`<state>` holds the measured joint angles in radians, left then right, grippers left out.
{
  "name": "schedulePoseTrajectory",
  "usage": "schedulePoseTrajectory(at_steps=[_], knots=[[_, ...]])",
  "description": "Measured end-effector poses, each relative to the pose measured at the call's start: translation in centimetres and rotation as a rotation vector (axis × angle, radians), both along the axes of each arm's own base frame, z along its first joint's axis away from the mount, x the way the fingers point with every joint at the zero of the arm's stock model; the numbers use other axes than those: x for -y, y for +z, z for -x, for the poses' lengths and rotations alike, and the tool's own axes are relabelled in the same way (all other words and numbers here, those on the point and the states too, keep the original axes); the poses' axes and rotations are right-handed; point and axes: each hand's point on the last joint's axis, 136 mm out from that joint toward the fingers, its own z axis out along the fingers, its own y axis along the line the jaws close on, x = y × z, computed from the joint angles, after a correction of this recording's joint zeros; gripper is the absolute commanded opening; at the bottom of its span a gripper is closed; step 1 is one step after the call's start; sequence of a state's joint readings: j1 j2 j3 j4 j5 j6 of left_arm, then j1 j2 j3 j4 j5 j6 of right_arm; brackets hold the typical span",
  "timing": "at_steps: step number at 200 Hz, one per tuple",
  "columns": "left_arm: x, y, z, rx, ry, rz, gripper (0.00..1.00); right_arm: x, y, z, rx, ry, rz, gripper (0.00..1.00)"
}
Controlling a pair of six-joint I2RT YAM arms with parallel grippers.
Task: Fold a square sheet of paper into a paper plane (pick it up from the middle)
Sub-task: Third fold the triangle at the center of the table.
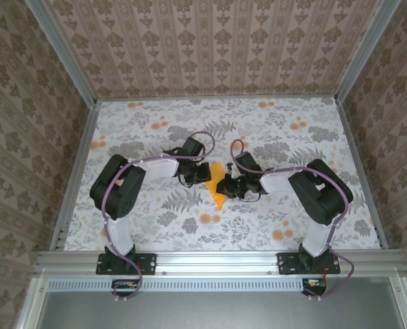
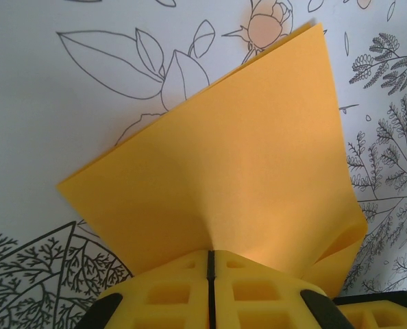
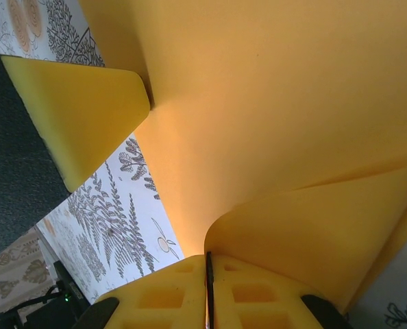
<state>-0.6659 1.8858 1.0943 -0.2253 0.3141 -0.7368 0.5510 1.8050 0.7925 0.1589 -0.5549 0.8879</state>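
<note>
Your left arm (image 1: 118, 188) and right arm (image 1: 321, 195) are built alike: chunky black joint housings joined by smooth white link shells. A thin purple cable (image 1: 155, 160) runs the length of each arm and loops free near the wrist and below the base. Each arm rises from a flat black base plate (image 1: 125, 263). In the wrist views, your left gripper (image 2: 210, 259) and right gripper (image 3: 208, 264) have bright yellow fingers (image 2: 169, 295) moulded with square recessed pockets, and black mounts show at their outer corners.
</note>
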Motion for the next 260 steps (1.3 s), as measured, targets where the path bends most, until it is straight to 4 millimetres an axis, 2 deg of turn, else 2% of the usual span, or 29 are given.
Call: schedulePoseTrajectory(at_steps=[51,94,130,150,186,232,260], knots=[[0.0,0.0,0.0,0.0,0.0,-0.001,0.1,0.0,-0.2,-0.1,-0.006,0.001,0.005,0.13],[0.0,0.0,0.0,-0.001,-0.003,-0.003,0.16,-0.5,0.4,-0.3,0.007,0.019,-0.001,0.34],[-0.3,0.4,0.1,-0.001,0.002,-0.003,0.21,-0.7,0.6,-0.4,0.013,0.026,-0.006,0.36],[-1.0,1.0,0.1,0.002,0.015,-0.005,0.19,-0.6,0.6,-0.4,0.013,0.025,-0.005,0.31],[-1.4,2.1,0.5,0.011,0.016,0.027,0.11,0.1,-0.1,-0.4,0.01,0.005,0.039,0.09],[-0.1,2.3,2.5,-0.014,-0.035,0.075,0.01,0.3,-0.4,-0.4,0.007,0.0,0.054,0.02],[0.9,2.0,4.1,-0.04,-0.07,0.097,0.0,0.3,-0.4,-0.4,0.007,0.0,0.054,0.01]])
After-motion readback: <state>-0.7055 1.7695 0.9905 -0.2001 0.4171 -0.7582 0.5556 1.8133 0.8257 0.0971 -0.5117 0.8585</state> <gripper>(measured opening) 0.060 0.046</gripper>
